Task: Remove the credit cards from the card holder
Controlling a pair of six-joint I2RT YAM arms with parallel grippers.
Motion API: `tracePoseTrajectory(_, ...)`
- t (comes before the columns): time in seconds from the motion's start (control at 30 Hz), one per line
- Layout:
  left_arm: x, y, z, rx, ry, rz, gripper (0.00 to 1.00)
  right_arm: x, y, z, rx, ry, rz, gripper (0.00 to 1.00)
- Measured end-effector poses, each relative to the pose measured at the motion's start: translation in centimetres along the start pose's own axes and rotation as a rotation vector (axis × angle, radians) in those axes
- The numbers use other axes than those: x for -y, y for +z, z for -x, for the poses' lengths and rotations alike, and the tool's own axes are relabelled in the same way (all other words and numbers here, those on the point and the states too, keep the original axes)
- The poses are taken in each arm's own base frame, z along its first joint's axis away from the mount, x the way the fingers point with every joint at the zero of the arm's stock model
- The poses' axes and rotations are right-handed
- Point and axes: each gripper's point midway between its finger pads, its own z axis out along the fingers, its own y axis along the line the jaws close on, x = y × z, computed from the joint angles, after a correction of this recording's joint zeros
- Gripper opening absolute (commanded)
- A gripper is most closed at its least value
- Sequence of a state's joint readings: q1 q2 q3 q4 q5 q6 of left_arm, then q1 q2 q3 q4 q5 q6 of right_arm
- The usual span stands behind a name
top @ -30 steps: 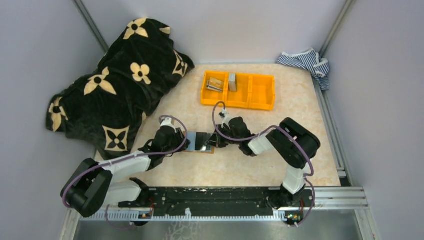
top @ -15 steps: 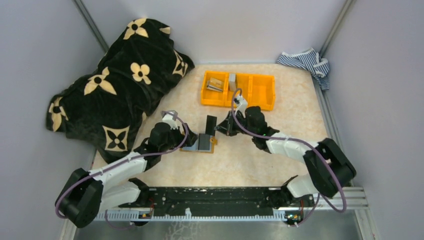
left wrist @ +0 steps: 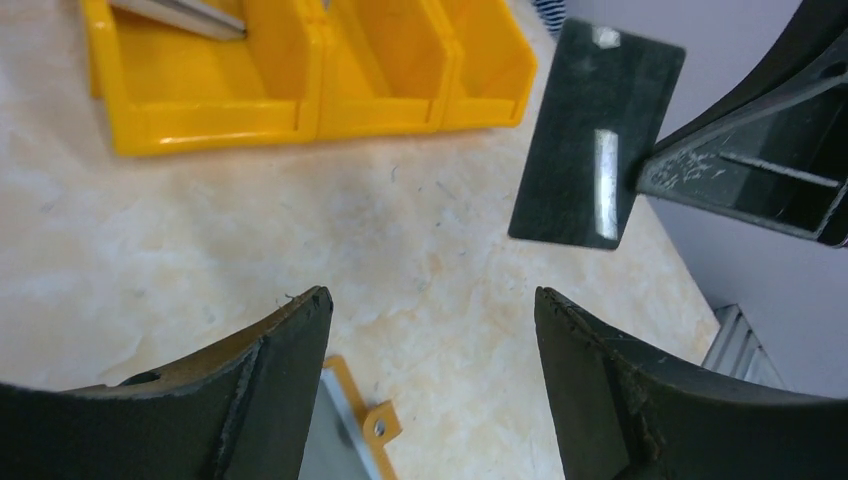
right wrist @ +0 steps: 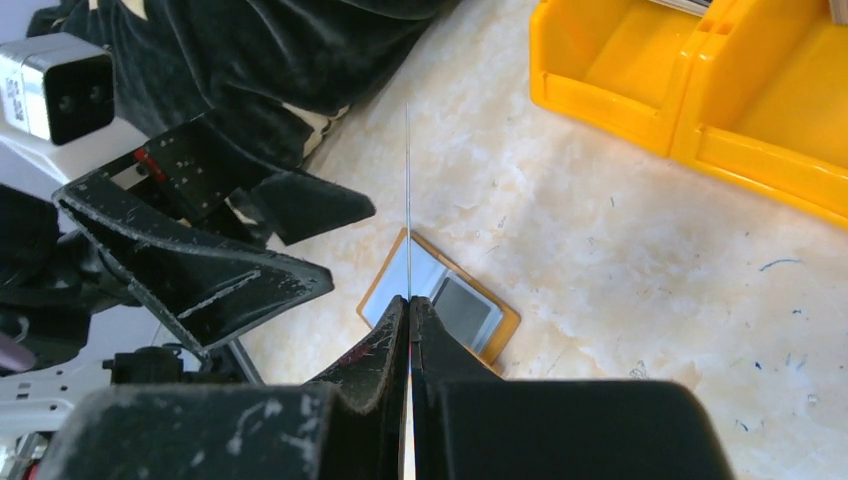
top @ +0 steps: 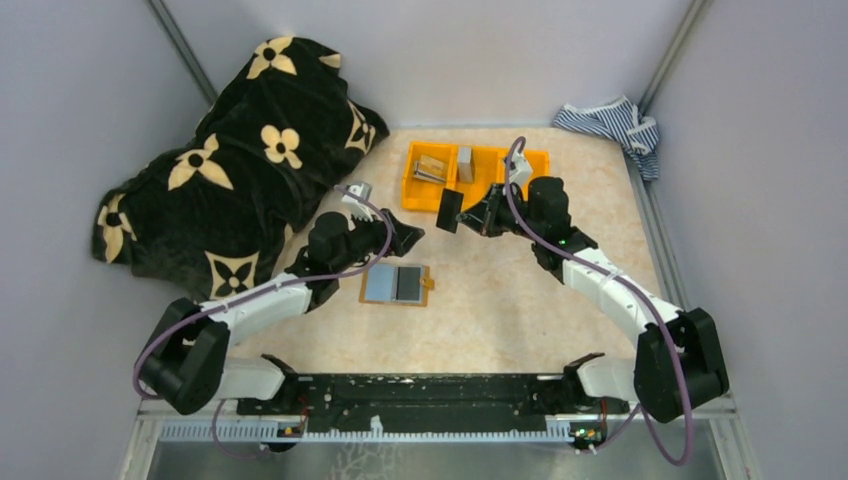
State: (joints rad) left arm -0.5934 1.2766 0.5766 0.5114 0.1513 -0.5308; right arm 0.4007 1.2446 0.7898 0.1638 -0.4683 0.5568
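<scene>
L gripper (left wrist: 432,300) spread wide above card holder (left wrist: 350,395) corner; R gripper (left wrist: 640,182) pinches dark card (left wrist: 590,130) nr yellow bin (left wrist: 220,125).

Nothing legible anywhere: the card (left wrist: 570,150) bears only pale blurred marks, and the camera (right wrist: 55,85) label is unreadable.

The right gripper (top: 470,217), at the card holder (top: 397,284) a second ago, now stands well apart from it, just in front of the orange bin (top: 418,200). Its fingers are clamped on a dark card (top: 449,211), which was at the holder then and is now carried clear of the table (top: 520,300). The left gripper (top: 405,237), earlier down on the holder's left part, is now raised off it and sits beyond its far edge, fingers spread. The holder is now uncovered, lying open with one dark card in its right half.
</scene>
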Motion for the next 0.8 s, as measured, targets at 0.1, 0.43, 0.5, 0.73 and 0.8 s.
tracePoseTrajectory(0.1, 0.8, 1.2, 0.5, 0.018, -0.011, -0.058, 0.78, -0.5, -0.1, 0.2, -0.012, 0.003, 0.021, 0.00)
tracePoseTrajectory(0.43, 3.5, 3.1, 1.6, 0.054, -0.036, -0.232, 0.75, -1.8, -0.6, -0.1, -0.041, 0.013, 0.072, 0.00)
tracePoseTrajectory(0.5, 4.0, 3.0, 1.9, 0.063, -0.036, -0.257, 0.73, -2.1, -0.9, 0.0, -0.036, 0.011, 0.077, 0.00)
tracePoseTrajectory(0.73, 5.8, 3.0, 2.1, 0.067, -0.071, -0.360, 0.60, -2.9, -1.7, -0.1, -0.022, 0.020, 0.107, 0.00)
tracePoseTrajectory(0.8, 6.5, 2.9, 2.0, 0.061, -0.097, -0.408, 0.56, -2.8, -1.7, -0.3, -0.027, 0.026, 0.105, 0.00)
